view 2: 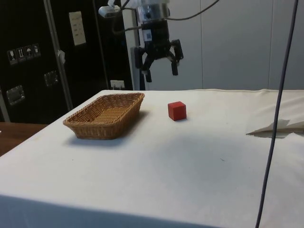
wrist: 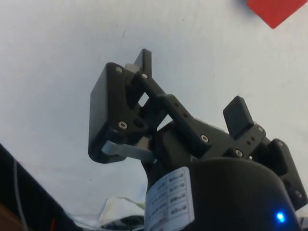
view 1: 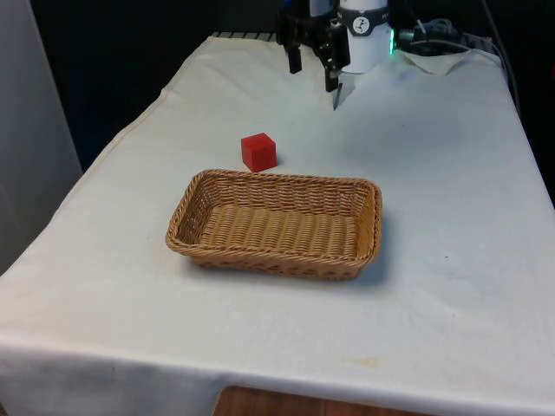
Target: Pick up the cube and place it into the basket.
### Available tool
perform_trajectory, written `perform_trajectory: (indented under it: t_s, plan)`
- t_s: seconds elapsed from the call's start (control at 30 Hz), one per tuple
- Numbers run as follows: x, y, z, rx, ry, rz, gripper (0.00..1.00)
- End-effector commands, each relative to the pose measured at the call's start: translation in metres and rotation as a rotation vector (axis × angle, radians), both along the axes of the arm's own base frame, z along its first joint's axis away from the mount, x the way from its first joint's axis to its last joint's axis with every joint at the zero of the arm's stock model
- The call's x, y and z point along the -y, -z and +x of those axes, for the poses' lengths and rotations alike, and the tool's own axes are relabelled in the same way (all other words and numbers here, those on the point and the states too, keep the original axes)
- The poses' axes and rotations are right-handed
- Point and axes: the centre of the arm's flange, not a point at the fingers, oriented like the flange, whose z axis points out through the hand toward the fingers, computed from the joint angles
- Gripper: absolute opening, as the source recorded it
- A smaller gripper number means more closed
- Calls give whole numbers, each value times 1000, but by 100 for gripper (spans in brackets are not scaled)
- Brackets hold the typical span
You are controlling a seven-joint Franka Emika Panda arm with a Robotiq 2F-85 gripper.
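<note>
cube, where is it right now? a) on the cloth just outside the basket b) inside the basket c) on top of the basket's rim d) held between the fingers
a: the red cube sits on the white cloth beside the basket's long far wall, apart from it, while the gripper hangs above the table with its fingers open and nothing between them.

1. The arm (view 2: 153,14) comes down from above at the counter's far end, wrist roughly vertical.
2. The hand (view 2: 160,70) hangs well above the counter (view 2: 190,152), touching nothing.
3. Its two black fingers (wrist: 238,115) point downward and stand spread apart, with nothing between them.
</note>
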Motion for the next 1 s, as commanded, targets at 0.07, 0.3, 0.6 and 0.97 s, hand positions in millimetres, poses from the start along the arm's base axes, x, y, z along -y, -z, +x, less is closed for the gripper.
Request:
perform_trajectory:
  t_s: [0.07,0.3,0.6,0.97]
  plan:
    - [1,6,-3,24,16,-22,100]
    - [5,20,-8,42,37,-43,100]
    - [16,39,-12,81,60,-58,100]
    - [38,55,-17,81,82,-68,100]
